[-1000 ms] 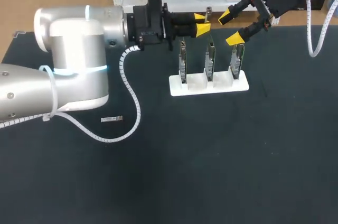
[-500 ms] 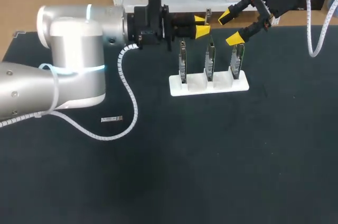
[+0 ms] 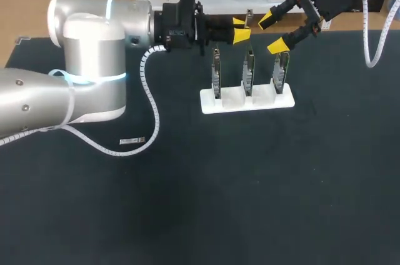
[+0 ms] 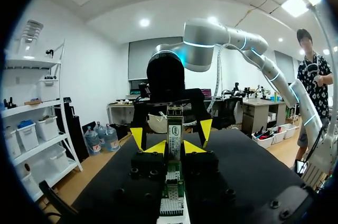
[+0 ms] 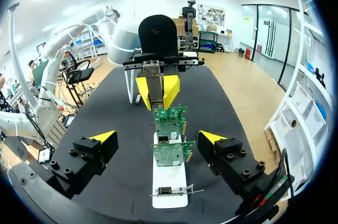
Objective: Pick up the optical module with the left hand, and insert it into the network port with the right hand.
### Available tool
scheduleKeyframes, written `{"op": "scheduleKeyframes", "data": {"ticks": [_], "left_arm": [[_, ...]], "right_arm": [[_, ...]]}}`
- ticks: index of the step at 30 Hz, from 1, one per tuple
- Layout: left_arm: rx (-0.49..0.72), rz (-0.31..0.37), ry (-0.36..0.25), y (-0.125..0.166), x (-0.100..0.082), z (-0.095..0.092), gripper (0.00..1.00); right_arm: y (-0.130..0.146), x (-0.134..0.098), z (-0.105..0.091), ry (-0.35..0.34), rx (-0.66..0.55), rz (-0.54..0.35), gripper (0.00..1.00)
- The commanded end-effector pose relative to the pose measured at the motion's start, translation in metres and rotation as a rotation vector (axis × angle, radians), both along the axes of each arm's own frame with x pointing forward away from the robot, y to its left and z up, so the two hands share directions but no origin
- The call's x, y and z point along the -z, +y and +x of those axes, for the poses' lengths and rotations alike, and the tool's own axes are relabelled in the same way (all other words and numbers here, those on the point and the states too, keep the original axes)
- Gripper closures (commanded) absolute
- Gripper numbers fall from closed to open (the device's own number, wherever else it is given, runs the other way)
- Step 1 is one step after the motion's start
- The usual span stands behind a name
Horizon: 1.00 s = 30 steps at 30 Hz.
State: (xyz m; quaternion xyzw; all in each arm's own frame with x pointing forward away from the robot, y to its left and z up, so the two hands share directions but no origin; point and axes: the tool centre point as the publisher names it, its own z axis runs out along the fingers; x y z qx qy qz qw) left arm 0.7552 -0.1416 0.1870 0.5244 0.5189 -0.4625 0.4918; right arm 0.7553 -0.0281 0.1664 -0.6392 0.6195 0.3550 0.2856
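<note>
My left gripper [image 3: 240, 31] is shut on the slim metal optical module [image 4: 174, 133], held upright just above and behind the row of three upright green circuit boards [image 3: 249, 70] in a white stand [image 3: 247, 101]. In the right wrist view the module [image 5: 154, 91] sits between the left gripper's yellow tips beyond the boards [image 5: 171, 119]. My right gripper [image 3: 272, 32] hangs open over the stand's right end, facing the left gripper, with nothing between its fingers [image 5: 103, 137].
A second small metal module [image 3: 132, 142] lies flat on the dark table [image 3: 262, 184], left of centre under the left arm's white cable. The stand's flat base [image 5: 169, 183] lies below my right gripper.
The left arm's elbow has swung up and to the right, nudging its gripper and the module slightly right. The right arm has not moved.
</note>
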Motion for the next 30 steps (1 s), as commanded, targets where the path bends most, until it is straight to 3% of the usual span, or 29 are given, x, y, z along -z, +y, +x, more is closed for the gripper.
{"op": "scheduleKeyframes", "data": {"ticks": [1, 30], "left_arm": [[0.009, -0.014, 0.013, -0.007, 0.007, 0.008, 1.0], [-0.01, -0.04, 0.035, -0.014, 0.018, 0.008, 1.0]], "right_arm": [[0.0, 0.0, -0.002, -0.003, 0.003, 0.0, 0.0], [0.0, 0.0, -0.002, -0.003, 0.003, 0.0, 0.0]]}}
